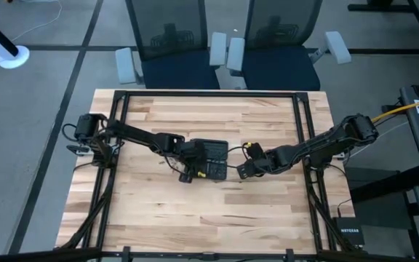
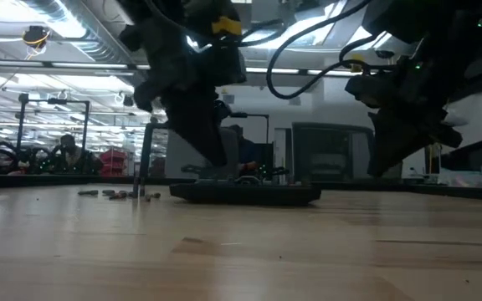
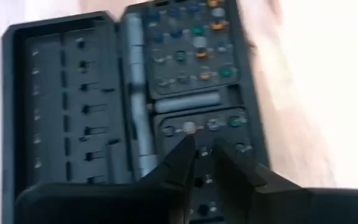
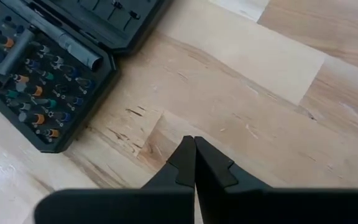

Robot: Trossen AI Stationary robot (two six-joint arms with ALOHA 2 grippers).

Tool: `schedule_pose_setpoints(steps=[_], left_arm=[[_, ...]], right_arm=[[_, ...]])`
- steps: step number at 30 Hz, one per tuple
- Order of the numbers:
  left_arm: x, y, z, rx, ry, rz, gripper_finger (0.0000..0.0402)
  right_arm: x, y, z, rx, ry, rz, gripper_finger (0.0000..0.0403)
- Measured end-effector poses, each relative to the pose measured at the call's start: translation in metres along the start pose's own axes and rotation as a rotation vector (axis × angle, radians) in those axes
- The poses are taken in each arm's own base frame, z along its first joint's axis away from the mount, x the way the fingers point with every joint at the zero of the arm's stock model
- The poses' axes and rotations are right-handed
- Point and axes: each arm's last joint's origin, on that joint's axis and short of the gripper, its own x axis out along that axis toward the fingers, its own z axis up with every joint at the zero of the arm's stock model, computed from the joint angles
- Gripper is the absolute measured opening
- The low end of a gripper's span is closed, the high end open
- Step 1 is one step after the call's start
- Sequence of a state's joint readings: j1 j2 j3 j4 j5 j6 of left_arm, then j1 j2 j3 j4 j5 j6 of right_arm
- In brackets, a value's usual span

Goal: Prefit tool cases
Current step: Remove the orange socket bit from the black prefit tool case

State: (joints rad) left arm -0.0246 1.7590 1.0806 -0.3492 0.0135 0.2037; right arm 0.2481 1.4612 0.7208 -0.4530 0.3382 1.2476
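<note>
Bare wooden tabletop point(image 2: 224, 251) fills the near part of the low view; farther back the tool case point(image 2: 245, 193) lies open and flat on it, with a scatter of small loose bits point(image 2: 115, 194) off to one side. The left tool point(image 2: 212, 155) comes down from above to the case, and the right tool point(image 2: 392, 159) hangs beside the case, clear of the wood. Beyond the tabletop is a workshop room where a person point(image 2: 67, 150) sits far off.

From the high view, the tool case point(image 1: 211, 159) sits near the middle of the tabletop point(image 1: 195, 211). The left tool point(image 1: 189, 172) is over the case's near left corner, the right tool point(image 1: 243, 170) just beside the case's right edge. Two office chairs point(image 1: 228, 44) stand at the far side, and a black box marked NETGEAR point(image 1: 348, 234) lies past the right edge.

Seen from the left wrist, the left tool point(image 3: 202, 152) has its tips narrowly apart directly over the bit slots of the tool case point(image 3: 67, 106); whether they pinch a bit cannot be told. Coloured bits point(image 3: 197, 43) fill only part of the half with slots.

Seen from the right wrist, the right tool point(image 4: 194, 149) has its fingers pressed together, gripping nothing, above bare wood, with the tool case point(image 4: 36, 68) near but apart.
</note>
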Motion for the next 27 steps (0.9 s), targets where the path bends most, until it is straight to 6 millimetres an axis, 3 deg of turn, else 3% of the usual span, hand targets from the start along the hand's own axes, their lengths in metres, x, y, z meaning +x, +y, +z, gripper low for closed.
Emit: schedule_pose_setpoints(steps=[7, 27], left_arm=[[0.004, -0.001, -0.009, -0.016, 0.022, -0.029, 0.0053], [0.018, -0.003, -0.006, -0.038, -0.015, -0.053, 0.0067]], right_arm=[[0.0, 0.001, 0.0, 0.002, -0.003, 0.007, 0.0], [0.0, 0.001, 0.0, 0.005, -0.01, 0.008, 0.0]])
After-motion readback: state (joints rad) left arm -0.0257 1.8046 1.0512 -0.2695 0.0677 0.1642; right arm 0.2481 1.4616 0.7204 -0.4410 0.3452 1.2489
